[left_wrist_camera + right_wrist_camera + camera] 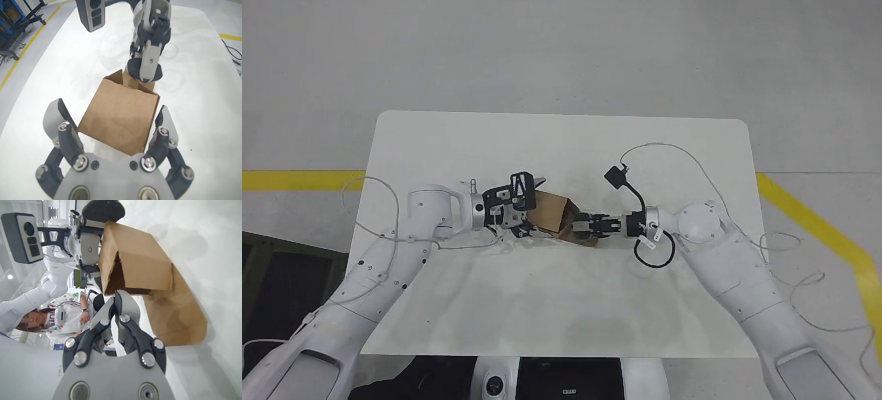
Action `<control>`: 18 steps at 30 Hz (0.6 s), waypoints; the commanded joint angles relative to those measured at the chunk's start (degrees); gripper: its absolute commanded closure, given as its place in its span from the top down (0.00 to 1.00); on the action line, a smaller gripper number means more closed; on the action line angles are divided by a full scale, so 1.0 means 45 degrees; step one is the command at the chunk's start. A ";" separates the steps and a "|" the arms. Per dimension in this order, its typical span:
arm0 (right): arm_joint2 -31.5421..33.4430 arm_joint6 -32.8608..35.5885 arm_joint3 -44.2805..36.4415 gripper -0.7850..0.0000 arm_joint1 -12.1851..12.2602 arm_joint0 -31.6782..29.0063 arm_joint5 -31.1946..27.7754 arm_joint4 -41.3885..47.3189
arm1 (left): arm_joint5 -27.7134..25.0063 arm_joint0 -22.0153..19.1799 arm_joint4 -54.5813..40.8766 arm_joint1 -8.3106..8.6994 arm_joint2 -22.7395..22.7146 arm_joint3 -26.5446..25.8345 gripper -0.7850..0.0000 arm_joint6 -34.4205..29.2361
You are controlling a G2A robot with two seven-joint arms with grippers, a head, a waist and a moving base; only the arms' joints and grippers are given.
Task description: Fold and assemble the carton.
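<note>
A brown carton [555, 211] lies partly folded near the middle of the white table [442, 140]. My left gripper [111, 104] straddles one end of it, and its open fingers [63, 111] sit on either side of the carton [121, 117]. At the far, open end my right gripper [146, 79] is shut, its tip pressing against a flap at the opening. In the right wrist view the shut right gripper [115, 298] touches the lower edge of the carton [140, 256] mouth. A long flap [174, 313] sticks out above the table beside it. The left gripper [101, 245] is open around the near end.
Thin cables [682, 150] trail over the table behind the right arm. Yellow floor tape [292, 180] runs along both sides of the table. A dark equipment cart [11, 28] stands off the table's far corner. Bare tabletop surrounds the carton.
</note>
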 commanded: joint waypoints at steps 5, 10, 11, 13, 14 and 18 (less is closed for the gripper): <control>0.0960 -0.0668 -0.0950 0.00 0.0370 -0.0581 0.0883 -0.1072 | 0.0063 0.0063 0.0225 -0.0001 -0.0079 0.0021 1.00 0.0227; 0.0687 -0.1156 -0.0432 0.00 0.0266 -0.0292 0.1403 -0.1448 | 0.0045 0.0112 0.0312 -0.0011 -0.0114 -0.0069 1.00 0.0292; 0.0573 -0.1212 -0.0299 0.00 0.0221 -0.0203 0.1422 -0.1451 | 0.0037 0.0121 0.0323 -0.0012 -0.0126 -0.0081 1.00 0.0294; 0.0262 -0.1244 -0.0110 0.00 0.0098 -0.0031 0.1421 -0.1329 | 0.0061 0.0146 0.0331 -0.0015 -0.0155 -0.0104 1.00 0.0310; 0.0119 -0.1266 0.0013 0.00 0.0039 0.0079 0.1403 -0.1317 | 0.0059 0.0157 0.0339 -0.0016 -0.0167 -0.0114 1.00 0.0310; -0.0449 -0.1021 0.0473 0.00 -0.0205 0.0437 0.1365 -0.0966 | 0.0049 0.0184 0.0386 -0.0020 -0.0214 -0.0140 1.00 0.0334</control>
